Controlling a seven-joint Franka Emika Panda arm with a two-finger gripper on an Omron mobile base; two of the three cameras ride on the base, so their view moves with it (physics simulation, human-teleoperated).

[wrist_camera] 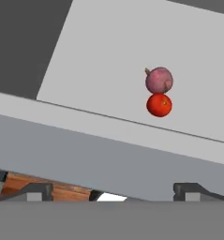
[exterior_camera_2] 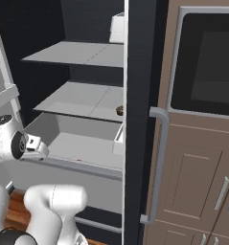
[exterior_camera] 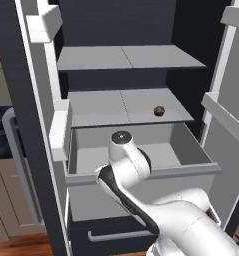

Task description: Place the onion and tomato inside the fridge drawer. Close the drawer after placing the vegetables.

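The onion [wrist_camera: 159, 79] and the tomato [wrist_camera: 159, 105] lie touching each other on the pale floor of the fridge drawer [wrist_camera: 132, 51], right of centre in the hand view, the onion just above the tomato in the frame. The drawer stands pulled out; in the left base view its light grey box [exterior_camera: 191, 145] sits mid-frame, under the lower shelf [exterior_camera: 98, 107]. A small dark brown ball [exterior_camera: 159, 111] rests on that shelf, toward its right. The end effector [wrist_camera: 111, 192] hangs outside the drawer front, low in the hand view, its fingertips [wrist_camera: 36, 191] set wide apart and gripping nothing.
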